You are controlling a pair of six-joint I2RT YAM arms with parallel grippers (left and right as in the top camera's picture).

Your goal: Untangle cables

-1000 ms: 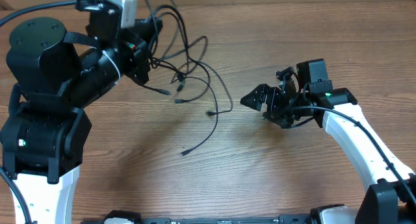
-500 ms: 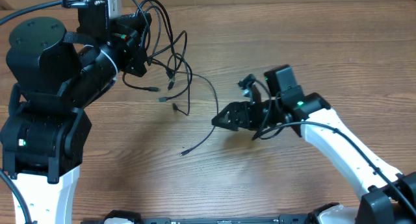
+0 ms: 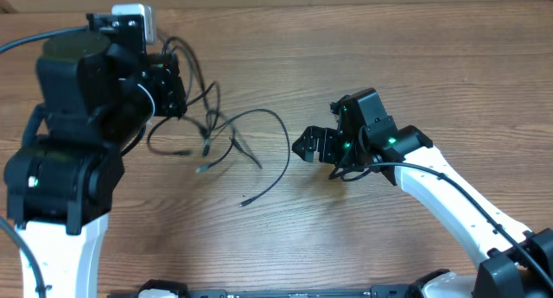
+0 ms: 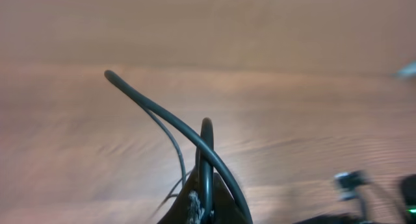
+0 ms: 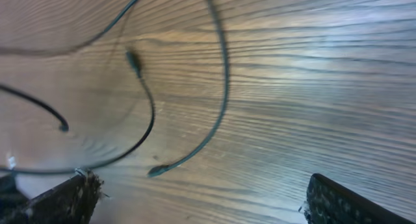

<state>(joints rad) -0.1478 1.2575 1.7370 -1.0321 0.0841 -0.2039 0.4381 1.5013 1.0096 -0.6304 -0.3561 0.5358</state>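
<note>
Cables [image 3: 210,129] pinched in closed left tool [image 3: 175,95]; loose loop near wide-open, empty right tool [image 3: 311,147]

Your left arm [image 3: 78,82], at nine o'clock in the overhead view, is a bulky black housing with rounded joints on a white lower link [image 3: 52,246]. A small green light [image 3: 34,182] glows on its black base, and a white camera block [image 3: 131,17] caps its eleven o'clock end. Your right arm [image 3: 449,190], at four o'clock, is a slim white link with a thin black cable [image 3: 484,190] along it, a black wrist with green lights [image 3: 390,141], and a black right gripper [image 3: 304,142] whose pads [image 5: 341,201] look rough and speckled.
</note>
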